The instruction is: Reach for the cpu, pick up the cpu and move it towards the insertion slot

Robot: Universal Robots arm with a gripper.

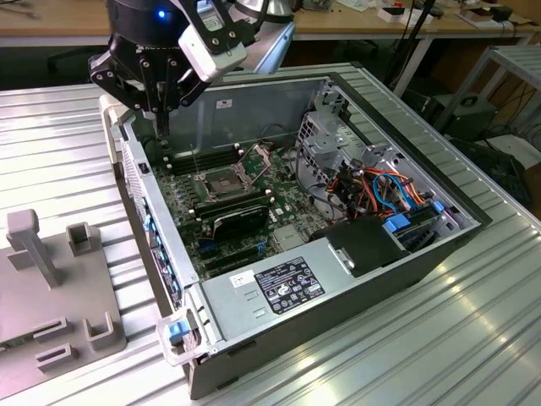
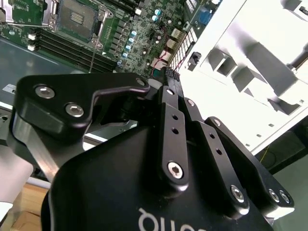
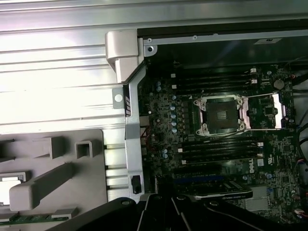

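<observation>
The insertion slot lies open on the motherboard inside the open computer case. It has a silver frame and a dark centre, and its hinged retention plate is swung up beside it. It also appears as the insertion slot and the insertion slot in the two wrist views. My gripper hangs point-down over the case's wall at the exterior view's left, up and left of the slot and well above the board. Its black links and tip, the gripper, fill the foreground of the second wrist view. The cpu appears to sit in a recess of the grey fixture outside the case.
A grey fixture with posts and recesses sits on the ribbed metal table outside the case, at the exterior view's left. One recess holds a pale patch. Memory slots, a drive cage, cables and a black power supply crowd the case.
</observation>
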